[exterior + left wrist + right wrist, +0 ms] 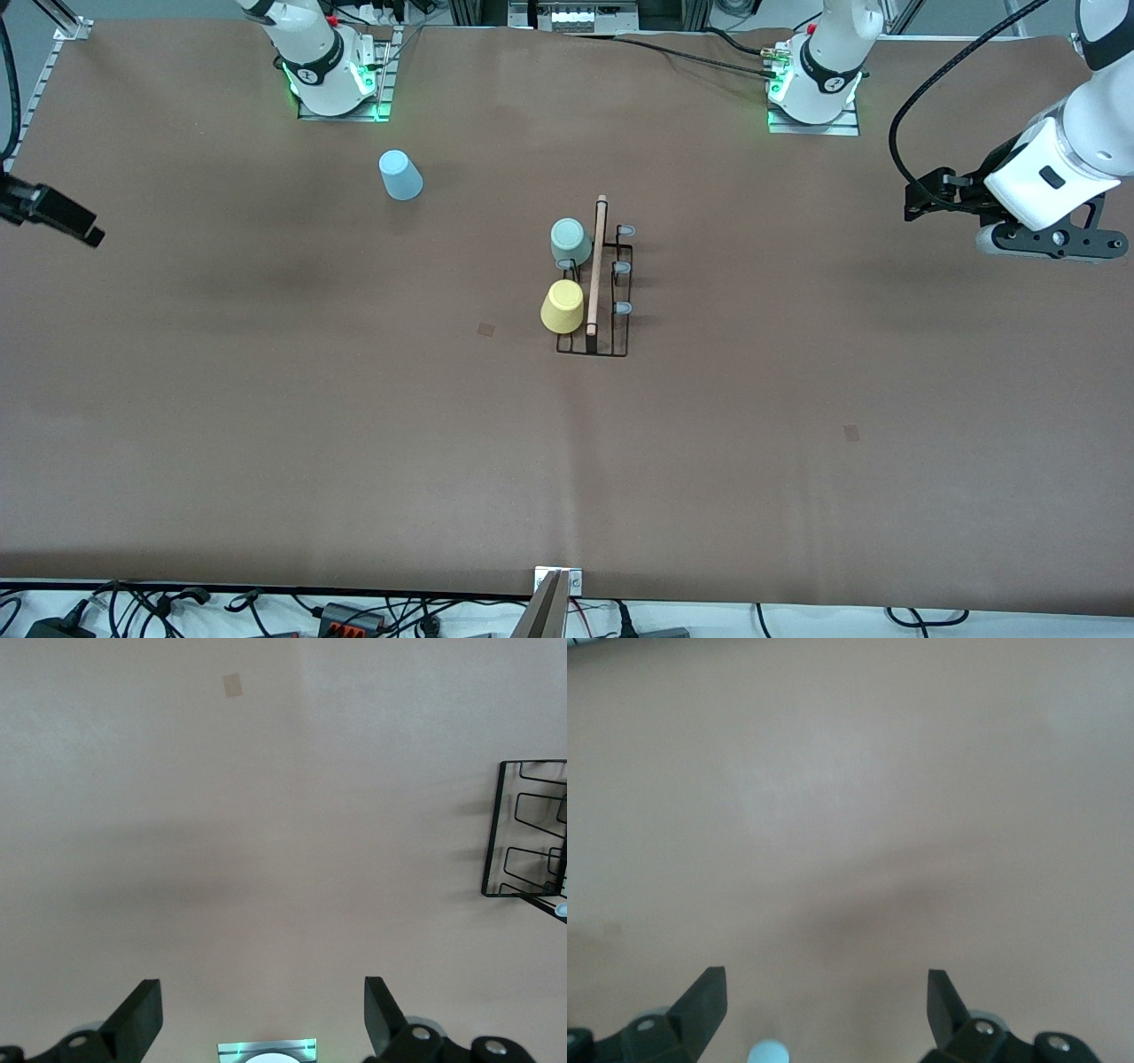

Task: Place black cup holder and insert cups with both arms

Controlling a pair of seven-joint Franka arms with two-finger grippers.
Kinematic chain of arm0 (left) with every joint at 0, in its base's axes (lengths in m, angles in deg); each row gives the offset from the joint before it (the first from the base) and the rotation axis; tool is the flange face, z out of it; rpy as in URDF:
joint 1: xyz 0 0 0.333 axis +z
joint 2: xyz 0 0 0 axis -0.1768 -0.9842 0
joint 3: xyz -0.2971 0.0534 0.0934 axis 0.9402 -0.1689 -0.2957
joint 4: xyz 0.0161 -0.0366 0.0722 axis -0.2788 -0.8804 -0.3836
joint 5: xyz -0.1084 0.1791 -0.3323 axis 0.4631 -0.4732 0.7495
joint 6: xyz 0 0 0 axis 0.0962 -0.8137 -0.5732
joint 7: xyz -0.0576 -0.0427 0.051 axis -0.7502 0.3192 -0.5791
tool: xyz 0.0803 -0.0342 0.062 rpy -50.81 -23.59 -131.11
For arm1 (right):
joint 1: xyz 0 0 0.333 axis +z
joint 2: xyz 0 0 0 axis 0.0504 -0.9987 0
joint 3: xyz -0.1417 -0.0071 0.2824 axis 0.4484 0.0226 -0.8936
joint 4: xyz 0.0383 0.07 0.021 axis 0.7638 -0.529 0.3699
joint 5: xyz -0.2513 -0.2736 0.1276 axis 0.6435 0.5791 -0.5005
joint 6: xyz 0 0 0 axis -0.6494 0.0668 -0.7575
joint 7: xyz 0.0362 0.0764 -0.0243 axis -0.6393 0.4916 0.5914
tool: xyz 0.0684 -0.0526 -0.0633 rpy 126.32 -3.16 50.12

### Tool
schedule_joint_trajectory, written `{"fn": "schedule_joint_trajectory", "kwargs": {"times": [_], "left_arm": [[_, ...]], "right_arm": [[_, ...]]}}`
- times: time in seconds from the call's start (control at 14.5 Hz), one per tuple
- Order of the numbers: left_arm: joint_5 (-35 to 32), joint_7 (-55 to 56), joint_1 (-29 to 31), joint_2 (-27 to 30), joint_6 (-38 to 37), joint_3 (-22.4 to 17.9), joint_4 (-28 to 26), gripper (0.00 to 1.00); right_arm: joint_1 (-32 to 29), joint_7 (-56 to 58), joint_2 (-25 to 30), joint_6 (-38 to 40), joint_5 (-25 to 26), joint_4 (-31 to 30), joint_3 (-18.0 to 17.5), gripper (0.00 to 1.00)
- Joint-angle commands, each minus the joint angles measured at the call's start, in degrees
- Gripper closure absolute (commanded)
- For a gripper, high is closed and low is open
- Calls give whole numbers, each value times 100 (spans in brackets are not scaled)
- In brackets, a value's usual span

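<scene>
The black cup holder (611,341) stands mid-table, its wooden rod (596,266) on top. A pale green cup (570,241) and a yellow cup (563,307) sit tilted on its prongs on the side toward the right arm's end. The three prongs (623,266) on the side toward the left arm's end are bare. A light blue cup (400,175) stands upside down on the table near the right arm's base; its top also shows in the right wrist view (769,1052). My left gripper (917,199) (262,992) is open and empty, over the table's left-arm end; the holder's edge (532,828) shows in its view. My right gripper (89,235) (826,979) is open and empty, over the right-arm end.
The brown table cover (354,425) carries two small tape patches (486,329) (851,432). A metal clamp (556,585) sits at the table edge nearest the front camera, with cables along that edge. The left arm's lit base (266,1050) shows in the left wrist view.
</scene>
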State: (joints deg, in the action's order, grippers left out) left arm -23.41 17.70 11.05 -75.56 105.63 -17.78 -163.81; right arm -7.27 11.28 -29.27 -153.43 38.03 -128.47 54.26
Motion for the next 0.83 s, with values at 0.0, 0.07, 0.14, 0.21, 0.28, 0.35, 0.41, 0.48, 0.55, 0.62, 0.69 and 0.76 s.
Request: {"fn": "schedule_joint_trajectory", "kwargs": {"times": [0.0, 0.07, 0.14, 0.21, 0.28, 0.35, 0.41, 0.48, 0.55, 0.62, 0.69, 0.76], "left_arm": [[77, -97, 28, -32, -6, -18, 80, 0], [69, -97, 45, -32, -15, -18, 80, 0], [77, -97, 46, -32, -15, -18, 71, 0], [77, -97, 46, -50, -15, -18, 71, 0], [69, -97, 46, -58, -6, -18, 80, 0], [77, -97, 46, -67, 11, -18, 71, 0], [77, -97, 46, -67, 20, -18, 80, 0], [69, -97, 46, -76, 20, -18, 71, 0], [77, -97, 37, -120, 20, -18, 71, 0], [69, -97, 37, -120, 20, -18, 71, 0], [69, -97, 37, -111, 20, -18, 71, 0], [69, -97, 37, -111, 11, -18, 71, 0]], "right_arm": [[-246, 4, -84, 353, -638, 13, 43, 0], [-256, 65, -92, 239, -676, -22, 25, 0], [-247, 327, -92, -31, -580, -127, 16, 0], [-256, 756, -84, -234, -510, -189, 16, 0], [-273, 1282, -84, -306, -492, -190, 25, 0], [-256, 1418, -75, -281, -439, -181, 34, 0], [-238, 1428, -49, -263, -334, -172, 25, 0], [-212, 1445, -22, -254, -237, -137, 16, 0], [-203, 1445, 21, -210, -202, -111, -10, 0], [-212, 1393, 39, -140, -175, -189, -88, 0], [-212, 1410, 48, -131, -149, -181, -98, 0], [-212, 1384, 74, -87, -131, -207, -107, 0]]}}
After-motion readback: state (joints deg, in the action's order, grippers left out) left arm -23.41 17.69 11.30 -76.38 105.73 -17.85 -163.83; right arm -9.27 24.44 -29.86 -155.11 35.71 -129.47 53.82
